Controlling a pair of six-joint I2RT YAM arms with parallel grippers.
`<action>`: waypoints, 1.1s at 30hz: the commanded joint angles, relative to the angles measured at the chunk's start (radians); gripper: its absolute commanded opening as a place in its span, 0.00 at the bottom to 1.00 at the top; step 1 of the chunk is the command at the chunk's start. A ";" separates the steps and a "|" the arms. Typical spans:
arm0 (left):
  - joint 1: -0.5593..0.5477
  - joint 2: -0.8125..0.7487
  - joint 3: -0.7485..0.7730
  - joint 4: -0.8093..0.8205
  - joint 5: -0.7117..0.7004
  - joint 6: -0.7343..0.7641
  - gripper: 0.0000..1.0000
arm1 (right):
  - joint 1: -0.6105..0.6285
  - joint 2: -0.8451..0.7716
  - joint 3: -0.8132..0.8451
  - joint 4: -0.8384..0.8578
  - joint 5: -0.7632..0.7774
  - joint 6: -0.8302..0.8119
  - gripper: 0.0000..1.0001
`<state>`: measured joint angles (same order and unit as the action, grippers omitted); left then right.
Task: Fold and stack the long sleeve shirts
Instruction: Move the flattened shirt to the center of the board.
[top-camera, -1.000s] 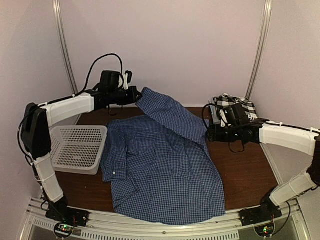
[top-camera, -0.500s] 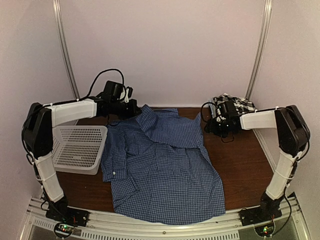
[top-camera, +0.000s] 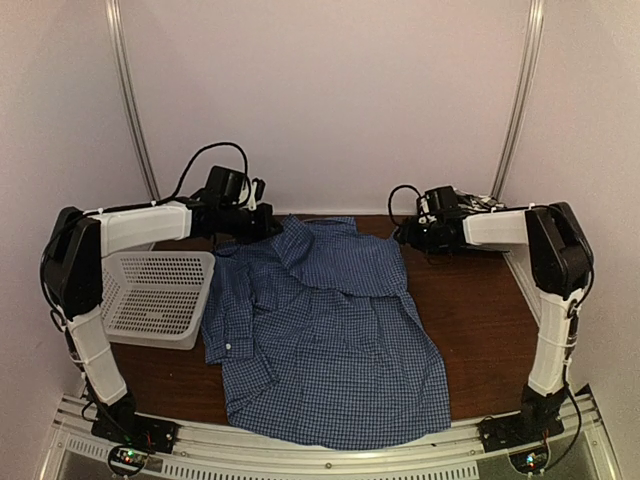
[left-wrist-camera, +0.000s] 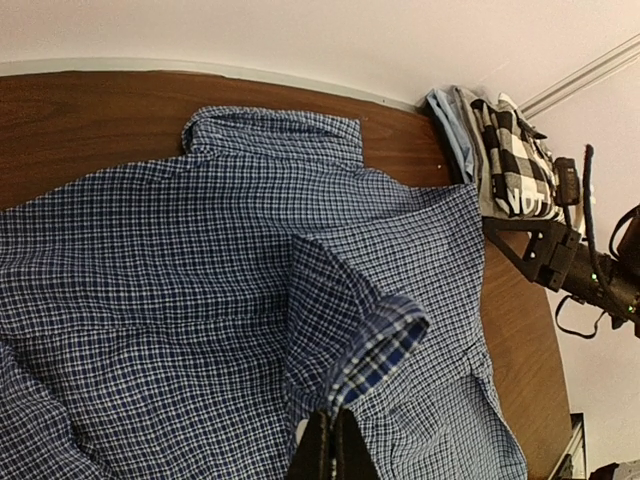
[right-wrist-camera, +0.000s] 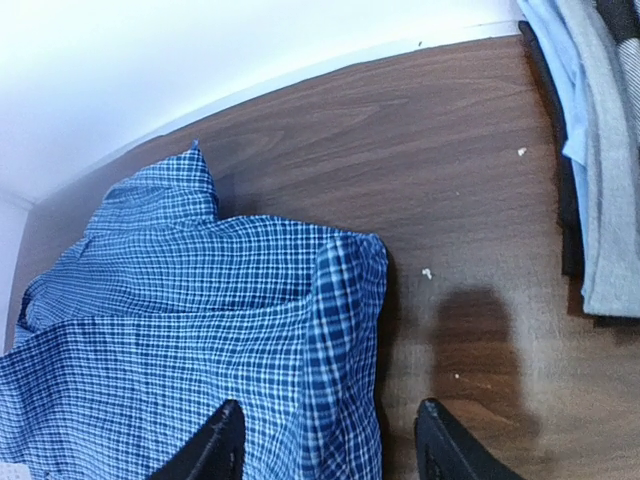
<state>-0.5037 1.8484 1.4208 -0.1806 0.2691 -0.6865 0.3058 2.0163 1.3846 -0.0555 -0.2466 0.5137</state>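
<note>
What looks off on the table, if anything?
Blue shirt lies skewed and rumpled, its hem draped over the near edge of the table. A few white crumbs dot the wood near the open right gripper.

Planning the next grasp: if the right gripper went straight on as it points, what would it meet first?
Probably the shirt, whose folded edge lies ahead of the open right gripper; height is unclear, so it could touch the table beside it instead.

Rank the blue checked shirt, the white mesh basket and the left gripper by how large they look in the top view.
1. blue checked shirt, clearly largest.
2. white mesh basket.
3. left gripper, smallest.
</note>
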 joint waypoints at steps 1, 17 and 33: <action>0.001 -0.017 0.030 0.044 0.018 0.016 0.00 | -0.002 0.099 0.117 -0.066 0.011 -0.029 0.53; 0.001 0.147 0.185 0.085 0.004 0.032 0.00 | -0.089 0.355 0.512 -0.258 0.160 -0.092 0.03; 0.001 0.251 0.364 0.118 0.012 0.037 0.00 | -0.052 -0.090 0.041 -0.297 0.109 -0.081 0.71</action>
<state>-0.5037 2.0949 1.7283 -0.1322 0.2764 -0.6716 0.2337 2.1086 1.5913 -0.3527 -0.1352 0.4095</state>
